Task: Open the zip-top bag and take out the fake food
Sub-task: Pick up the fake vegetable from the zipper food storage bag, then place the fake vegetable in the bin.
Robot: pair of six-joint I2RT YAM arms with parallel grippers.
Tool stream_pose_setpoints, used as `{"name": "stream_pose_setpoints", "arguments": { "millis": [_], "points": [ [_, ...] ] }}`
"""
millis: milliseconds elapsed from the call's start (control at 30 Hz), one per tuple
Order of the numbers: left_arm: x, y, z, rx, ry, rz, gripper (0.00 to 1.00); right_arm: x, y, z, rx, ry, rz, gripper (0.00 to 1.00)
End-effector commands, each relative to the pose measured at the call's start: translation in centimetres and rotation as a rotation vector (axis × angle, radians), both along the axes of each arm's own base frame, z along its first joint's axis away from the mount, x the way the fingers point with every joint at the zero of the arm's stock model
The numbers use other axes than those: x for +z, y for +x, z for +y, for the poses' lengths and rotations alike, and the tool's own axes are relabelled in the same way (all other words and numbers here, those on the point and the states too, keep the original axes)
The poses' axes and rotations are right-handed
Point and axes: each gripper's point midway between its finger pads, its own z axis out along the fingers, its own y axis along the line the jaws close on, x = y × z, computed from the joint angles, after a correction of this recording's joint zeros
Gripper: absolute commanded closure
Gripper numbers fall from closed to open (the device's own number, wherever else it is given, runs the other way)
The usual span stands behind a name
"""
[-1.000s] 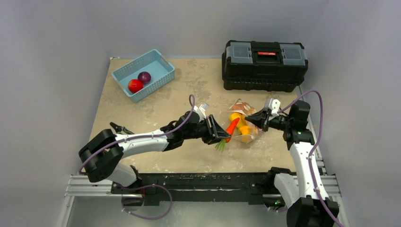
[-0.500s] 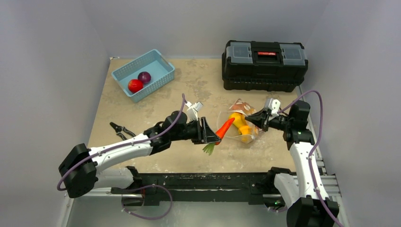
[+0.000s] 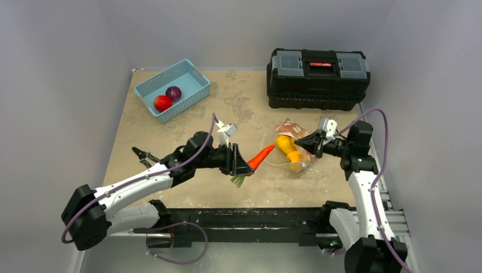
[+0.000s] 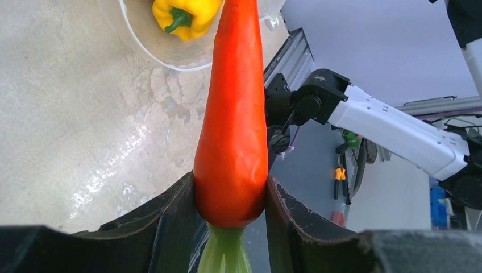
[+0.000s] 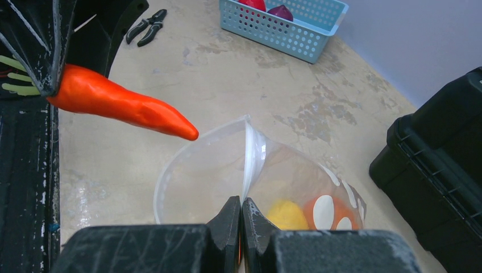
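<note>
Top view: the left hand (image 3: 243,166) grips a glossy orange plastic carrot (image 3: 261,154). Its long axis is slanted, tip toward the clear polka-dot zip-top bag (image 3: 278,160) lying on the tan surface (image 3: 187,136).

Left wrist: the carrot runs straight out between the fingers.

Right wrist: the right hand (image 5: 241,207) is pinched closed on the bag's rim, with the carrot tip just outside the mouth.

The carrot (image 4: 232,131) is glossy orange-red with a pale green top. The bell pepper (image 4: 181,12) is yellow, green-stemmed. The zip-top bag (image 5: 199,170) is clear, printed with white polka dots (orange shows behind one). The perforated basket (image 3: 193,84) is light blue, around a red fruit (image 3: 162,103) and a purple fruit (image 3: 174,92). The toolbox (image 3: 318,91) is black with a red latch, the counter (image 3: 239,102) mottled beige.
</note>
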Motion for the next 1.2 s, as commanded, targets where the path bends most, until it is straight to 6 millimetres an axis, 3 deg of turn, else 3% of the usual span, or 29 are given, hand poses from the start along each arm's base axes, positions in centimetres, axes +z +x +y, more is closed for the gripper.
{"name": "stream_pose_setpoints", "arguments": {
  "millis": [0,267,567,800,1167],
  "points": [
    [2.0,-0.5,1.3,-0.059,-0.009,-0.112,1.00,0.8,-0.1,0.1,0.007,-0.009,-0.039,1.00],
    [4.2,0.9,4.5,-0.008,0.095,-0.295,1.00,0.9,-0.3,0.1,0.011,-0.009,-0.046,1.00],
    [5.8,4.3,7.3,0.117,0.216,-0.475,1.00,1.0,-0.4,0.2,0.014,-0.008,-0.048,1.00],
    [6.4,8.2,9.9,0.281,0.356,-0.533,1.00,1.0,-0.3,0.1,0.013,-0.008,-0.051,1.00],
    [7.8,16.4,15.6,0.706,0.577,-0.599,1.00,1.1,-0.4,0.2,0.014,-0.009,-0.053,1.00]
  ]
}}
